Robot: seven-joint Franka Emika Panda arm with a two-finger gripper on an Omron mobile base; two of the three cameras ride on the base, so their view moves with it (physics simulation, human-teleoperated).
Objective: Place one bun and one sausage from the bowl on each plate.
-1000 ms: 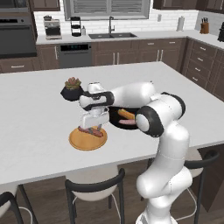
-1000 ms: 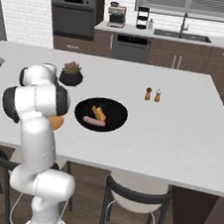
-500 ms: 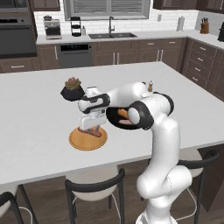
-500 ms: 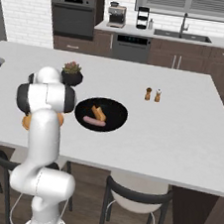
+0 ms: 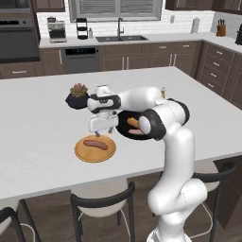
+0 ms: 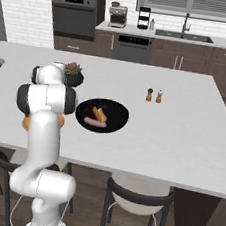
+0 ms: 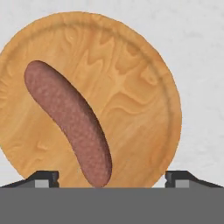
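The white kitchen island carries everything here, and the white arm reaches across it from the base to hang over its near-left part in the left base view. The black bowl sits near the middle of the island, partly hidden behind the arm's elbow in the left base view; the right base view shows one sausage in the bowl and one bun lying just beside each other inside it. To the left of the bowl in the left base view, close to it, lies the orange-tan plate, flat on the counter near the front edge. The gripper points straight down above the far edge of this plate, and its jaws stand wide apart with nothing between them: in the hand view the two dark fingertips sit far out toward either side of the picture. The sausage on the plate lies on the wood-grained surface just below the gripper, clear of both fingertips; in the hand view it runs as a slightly curved brown shape from the plate's upper left down to the bottom middle, ending between the two tips. Behind the plate stands a small black plant pot with a reddish-green plant, and in the right base view two small shakers stand well apart from the bowl, farther along the island.
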